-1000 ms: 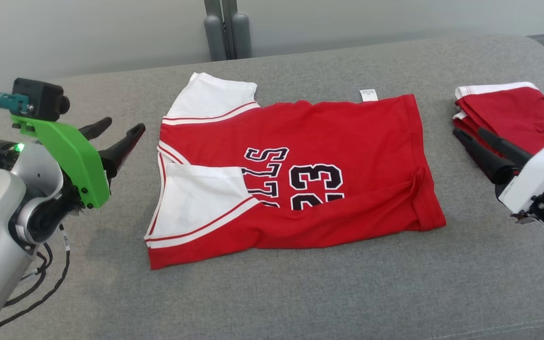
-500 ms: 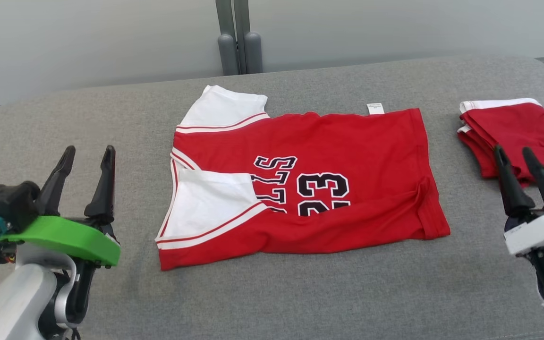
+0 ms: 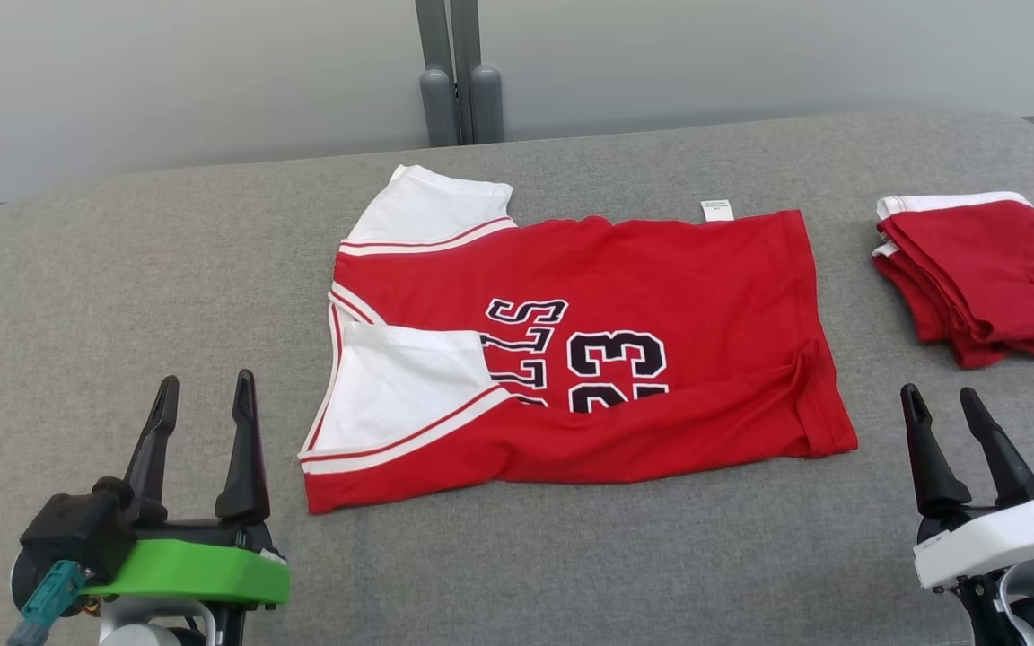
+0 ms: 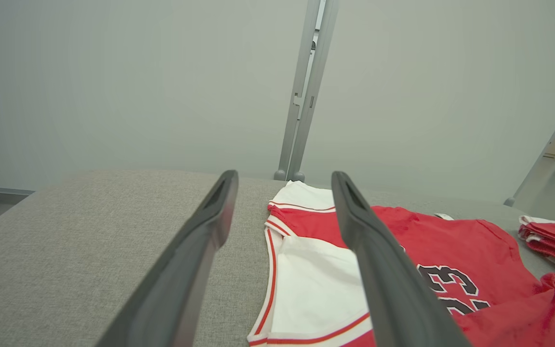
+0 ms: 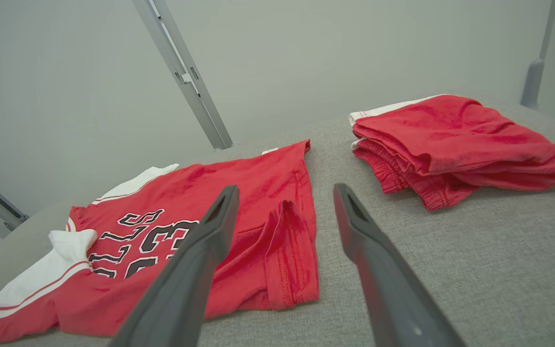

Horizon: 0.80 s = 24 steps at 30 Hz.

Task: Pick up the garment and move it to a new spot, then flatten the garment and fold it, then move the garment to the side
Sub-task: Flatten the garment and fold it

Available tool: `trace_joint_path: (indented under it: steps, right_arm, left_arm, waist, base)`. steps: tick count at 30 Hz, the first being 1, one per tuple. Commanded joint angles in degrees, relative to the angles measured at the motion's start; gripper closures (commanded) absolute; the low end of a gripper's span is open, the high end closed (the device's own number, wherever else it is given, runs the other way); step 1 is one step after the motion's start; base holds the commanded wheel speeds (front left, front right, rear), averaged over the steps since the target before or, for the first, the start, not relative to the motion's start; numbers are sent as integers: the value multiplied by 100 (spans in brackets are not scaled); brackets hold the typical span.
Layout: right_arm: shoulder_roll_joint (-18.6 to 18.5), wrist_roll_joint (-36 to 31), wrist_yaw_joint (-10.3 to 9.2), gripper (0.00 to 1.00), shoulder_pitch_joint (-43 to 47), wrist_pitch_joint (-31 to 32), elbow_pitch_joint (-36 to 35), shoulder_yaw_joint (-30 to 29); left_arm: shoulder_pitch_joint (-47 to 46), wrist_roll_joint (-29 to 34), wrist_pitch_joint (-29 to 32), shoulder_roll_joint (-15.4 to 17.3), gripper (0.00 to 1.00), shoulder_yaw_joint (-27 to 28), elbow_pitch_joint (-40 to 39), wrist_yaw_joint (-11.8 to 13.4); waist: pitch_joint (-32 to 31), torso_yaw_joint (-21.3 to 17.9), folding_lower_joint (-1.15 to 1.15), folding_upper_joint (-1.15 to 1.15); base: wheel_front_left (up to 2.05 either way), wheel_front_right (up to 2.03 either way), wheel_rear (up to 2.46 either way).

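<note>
Red shirt part folded, nobody holding it

Closest to us, the left jaws sit just left of the shirt's (image 3: 661,278) near corner and the right jaws sit off to its right, both wide open with nothing in them. The shirt lies spread out in the middle of the grey cushion (image 3: 122,269), so the moving and most of the flattening look done. Its near sleeve is tucked in over the front, its far sleeve sticks out, and its near right corner is bunched up. I think more folds are left, then the push to the side. Right of the shirt sits a folded red pile (image 3: 975,269). Behind the shirt stands a grey post (image 3: 459,90).
</note>
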Motion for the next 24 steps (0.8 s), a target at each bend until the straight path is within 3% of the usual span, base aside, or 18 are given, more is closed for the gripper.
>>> trace_joint_path:
  steps: [1,7,16,24]
  right_arm:
    - [17,-47,3,0,-41,18,33,2]
    - [9,-253,3,0,-288,310,255,140]
    - [94,-535,2,0,-949,1198,1270,321]
    - [273,-641,3,0,-1236,1495,1716,492]
  left_arm:
    - [74,139,-14,-65,0,97,60,-115]
    - [131,347,11,-258,0,173,548,-412]
    - [-449,227,871,-328,0,-274,1770,-646]
    - [-849,119,1307,-455,0,-506,2477,-851]
  waist:
    - [7,-5,0,0]
    - [72,-47,0,0]
    - [356,13,0,0]
    - [500,21,0,0]
  base:
    - [0,0,0]
    - [0,0,0]
    - [0,0,0]
    - [0,0,0]
